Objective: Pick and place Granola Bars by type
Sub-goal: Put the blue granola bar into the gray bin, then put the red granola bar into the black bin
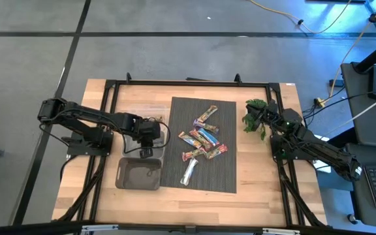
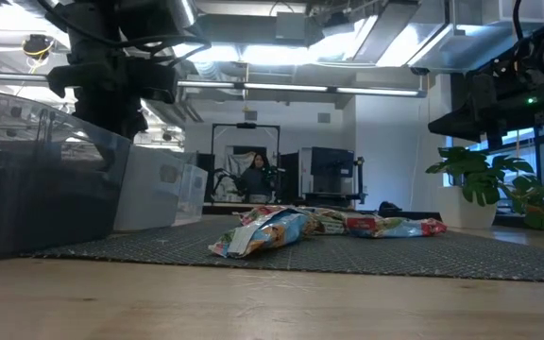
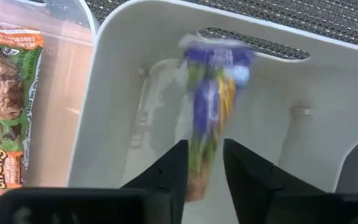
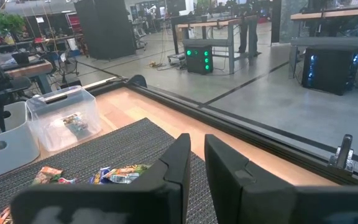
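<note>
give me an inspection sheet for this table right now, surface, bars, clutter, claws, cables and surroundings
Surface: wooden table with dark mat.
Job's things: granola bars piled on the mat; a blue-wrapped bar over the white bin; one bar in the clear bin.
Clutter: plant sprig, dark tray.
Claws: left claw above the white bin, open; right claw waiting at the mat's edge, open.
Cables: on the floor.
Surroundings: person seated far behind.
</note>
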`<move>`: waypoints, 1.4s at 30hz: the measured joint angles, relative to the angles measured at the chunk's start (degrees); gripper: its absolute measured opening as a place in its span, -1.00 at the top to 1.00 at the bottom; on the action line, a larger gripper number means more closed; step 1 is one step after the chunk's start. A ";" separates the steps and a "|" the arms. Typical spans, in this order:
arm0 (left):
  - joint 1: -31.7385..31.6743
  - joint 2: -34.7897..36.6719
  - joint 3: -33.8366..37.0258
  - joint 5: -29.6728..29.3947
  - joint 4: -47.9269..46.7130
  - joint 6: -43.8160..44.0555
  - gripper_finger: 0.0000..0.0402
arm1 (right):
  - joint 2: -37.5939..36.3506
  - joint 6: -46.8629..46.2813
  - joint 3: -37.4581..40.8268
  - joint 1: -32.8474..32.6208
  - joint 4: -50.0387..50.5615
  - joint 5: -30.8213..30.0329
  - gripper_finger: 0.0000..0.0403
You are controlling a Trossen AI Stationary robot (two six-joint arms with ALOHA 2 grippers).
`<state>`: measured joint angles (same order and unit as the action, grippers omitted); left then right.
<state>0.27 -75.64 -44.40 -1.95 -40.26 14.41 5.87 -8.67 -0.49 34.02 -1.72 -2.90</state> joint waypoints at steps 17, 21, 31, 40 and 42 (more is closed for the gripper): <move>-0.04 -0.02 -9.41 -1.52 0.12 -1.70 0.27 | 0.00 0.50 0.00 0.00 -0.02 -0.02 0.74; -0.04 -0.02 -10.69 -1.52 2.46 -1.68 0.27 | 0.00 1.73 0.00 0.00 -0.02 -0.02 0.74; -0.04 0.00 -10.71 -1.54 9.32 -1.51 0.26 | 0.00 1.86 0.00 0.00 -0.04 -0.02 0.74; -0.04 0.00 -10.71 -5.99 20.62 -2.57 0.26 | 0.00 1.75 0.00 0.00 -0.04 -0.02 0.74; -0.04 0.00 -10.71 -7.62 22.15 -5.66 0.27 | 0.00 1.84 0.00 0.00 -0.04 -0.02 0.74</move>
<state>0.23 -75.64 -55.11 -9.57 -18.11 8.75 5.87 -6.83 -0.49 34.02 -1.76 -2.92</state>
